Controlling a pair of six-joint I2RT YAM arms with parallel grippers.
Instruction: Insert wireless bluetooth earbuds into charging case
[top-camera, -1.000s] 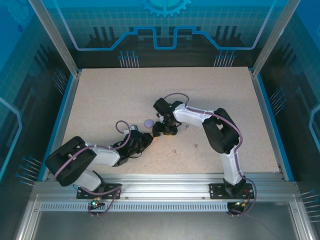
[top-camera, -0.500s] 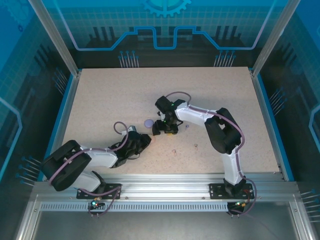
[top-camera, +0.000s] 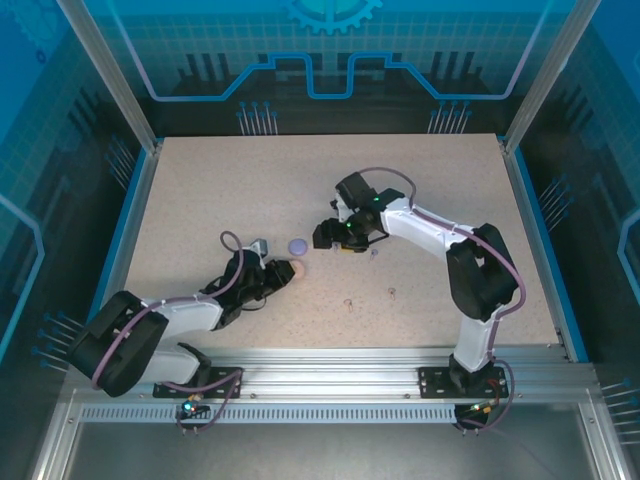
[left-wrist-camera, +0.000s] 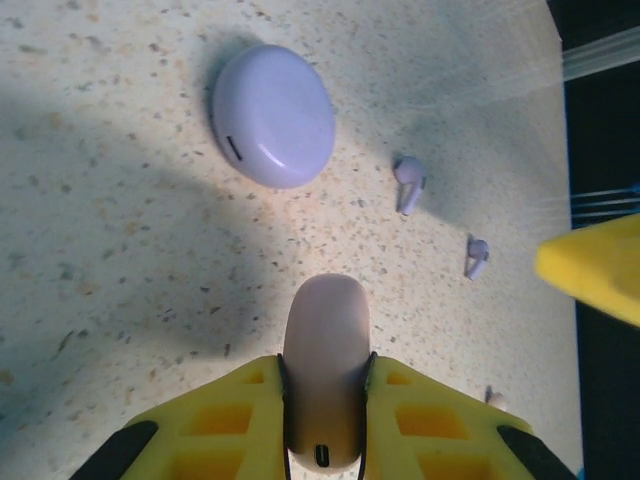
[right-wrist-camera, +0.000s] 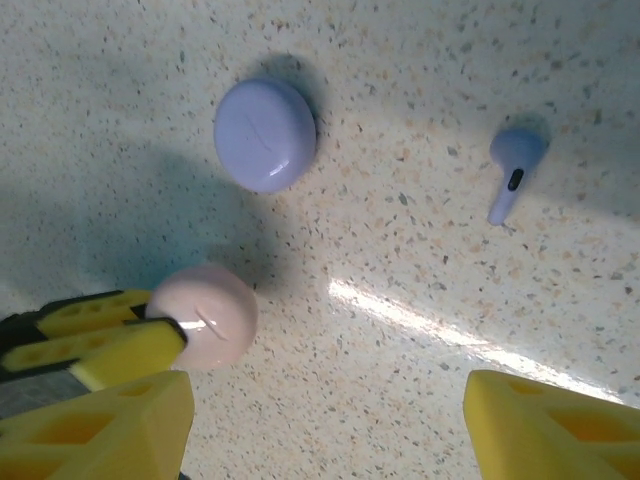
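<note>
The left gripper (left-wrist-camera: 326, 385) is clamped tight on the pink case (left-wrist-camera: 325, 320), just beside the purple case (left-wrist-camera: 272, 115). The right gripper (right-wrist-camera: 325, 415) hangs wide apart, holding nothing. Two purple earbuds (left-wrist-camera: 408, 182) lie loose near the purple case.

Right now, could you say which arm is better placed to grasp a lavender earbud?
Probably right: the right gripper is open and empty near a lavender earbud, while the left gripper grips the pink case.
</note>
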